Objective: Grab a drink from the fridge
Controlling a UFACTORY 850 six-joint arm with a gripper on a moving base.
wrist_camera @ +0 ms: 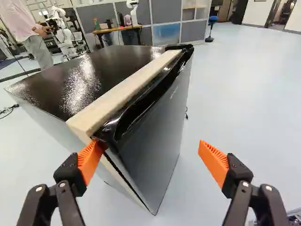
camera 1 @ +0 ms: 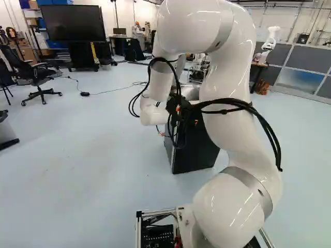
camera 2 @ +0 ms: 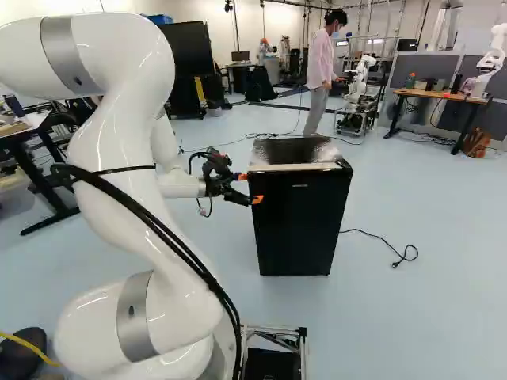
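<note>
Beyond the arm (camera 1: 227,41), near the middle of the left base view, stands one black fridge (camera 1: 199,152), partly hidden by the wrist and its cables (camera 1: 238,103). From that side I can't make out how the jaws stand. Off to the left are one big screen (camera 1: 72,23) and an office chair (camera 1: 33,76).

Over in the right base view, that same fridge is upright on the floor, its door (camera 2: 301,229) towards the base. The jaws are at its upper left corner, two orange pads (camera 2: 257,199) showing. One loose cord (camera 2: 380,241) lies to its right; farther back, another robot (camera 2: 493,57) stands on a table (camera 2: 444,96).

Close up in the wrist view, the jaws are spread wide. One pad is right at the fridge's near top corner, where one pale strip (wrist_camera: 122,94) ends; whether it touches, I can't tell. The second is apart, out in front of the door.
</note>
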